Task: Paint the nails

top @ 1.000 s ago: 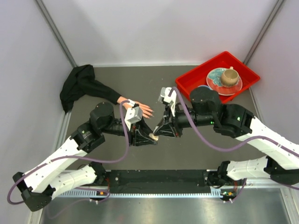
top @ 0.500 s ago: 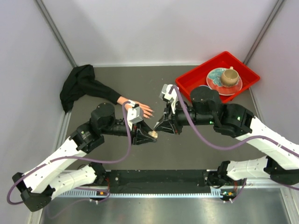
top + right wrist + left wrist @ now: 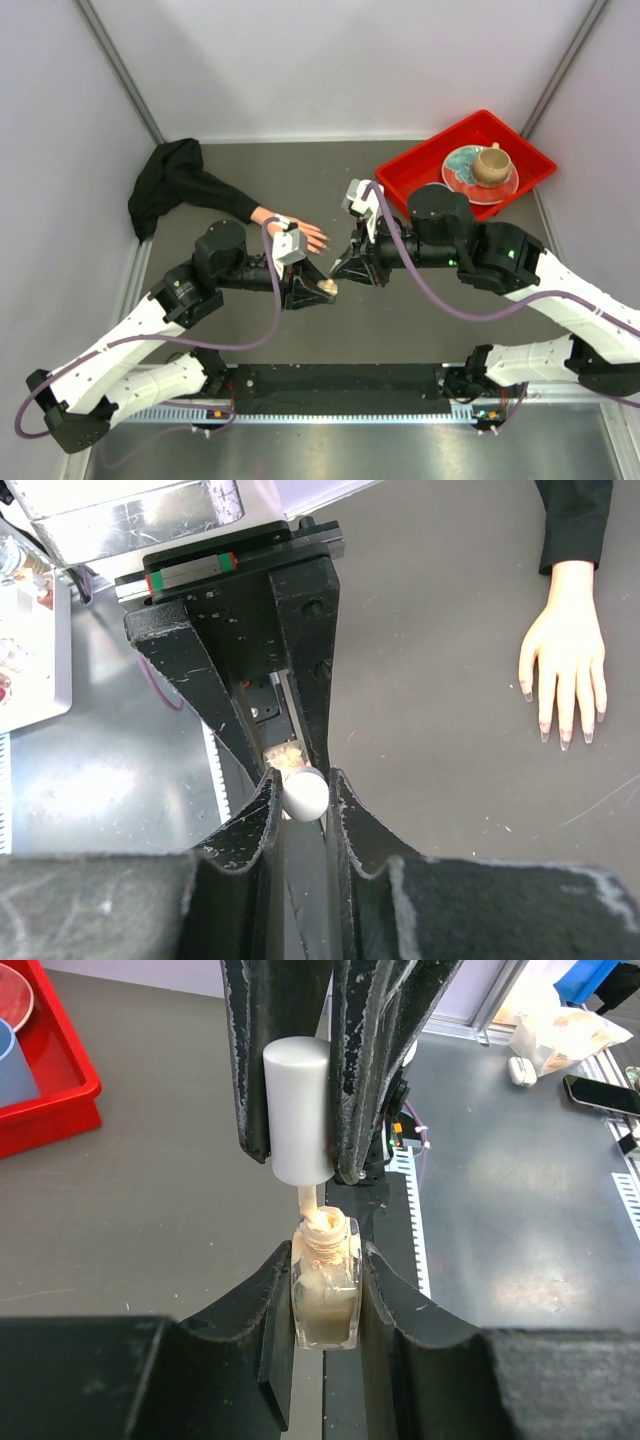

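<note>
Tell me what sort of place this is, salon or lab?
Most likely a lab test cell, not a salon: a grey table walled by plain white panels, a mannequin hand in place of a person's, and a red tray holding a cup on a plate.

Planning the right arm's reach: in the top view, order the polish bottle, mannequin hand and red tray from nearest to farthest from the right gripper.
From the right gripper:
1. Polish bottle, just left of it, in the left gripper.
2. Mannequin hand, farther back and left.
3. Red tray, back right.

One mannequin hand [image 3: 565,665], one bottle [image 3: 325,1305], one tray [image 3: 55,1115].
</note>
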### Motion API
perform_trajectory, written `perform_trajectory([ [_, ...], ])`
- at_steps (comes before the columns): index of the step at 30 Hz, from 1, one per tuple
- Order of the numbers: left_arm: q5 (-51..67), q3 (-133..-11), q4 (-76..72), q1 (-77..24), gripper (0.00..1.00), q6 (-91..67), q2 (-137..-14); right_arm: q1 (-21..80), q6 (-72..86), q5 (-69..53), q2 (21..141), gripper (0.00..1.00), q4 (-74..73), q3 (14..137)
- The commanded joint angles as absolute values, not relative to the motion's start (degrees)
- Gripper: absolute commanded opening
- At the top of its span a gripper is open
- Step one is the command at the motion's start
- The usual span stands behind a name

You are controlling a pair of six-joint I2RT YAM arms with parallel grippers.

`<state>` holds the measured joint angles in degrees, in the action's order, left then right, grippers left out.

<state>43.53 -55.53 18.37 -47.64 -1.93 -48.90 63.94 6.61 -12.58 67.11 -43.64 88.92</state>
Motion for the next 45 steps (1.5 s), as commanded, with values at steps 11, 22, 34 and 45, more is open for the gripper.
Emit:
perform_trajectory([
  [11, 42.98, -58.27, 17.49, -47.90, 0.00, -1.14, -49.74, 63.02, 6.33, -11.34, 65.13, 0.00, -41.22, 91.76],
  [22, 43.16, -58.45, 17.58, -47.90, 0.00, -1.05, -49.57, 62.93, 5.80, -10.55, 64.95, 0.00, -42.01, 91.93],
  [34, 42.45, -58.36, 17.84, -47.90, 0.00, -0.97, -49.57, 62.93, 5.89, -10.63, 64.77, 0.00, -41.57, 92.11],
  [45, 42.45, -58.10, 17.93, -47.90, 0.00, -0.97, -49.66, 62.58, 5.80, -10.28, 64.51, 0.00, -41.66, 92.29],
])
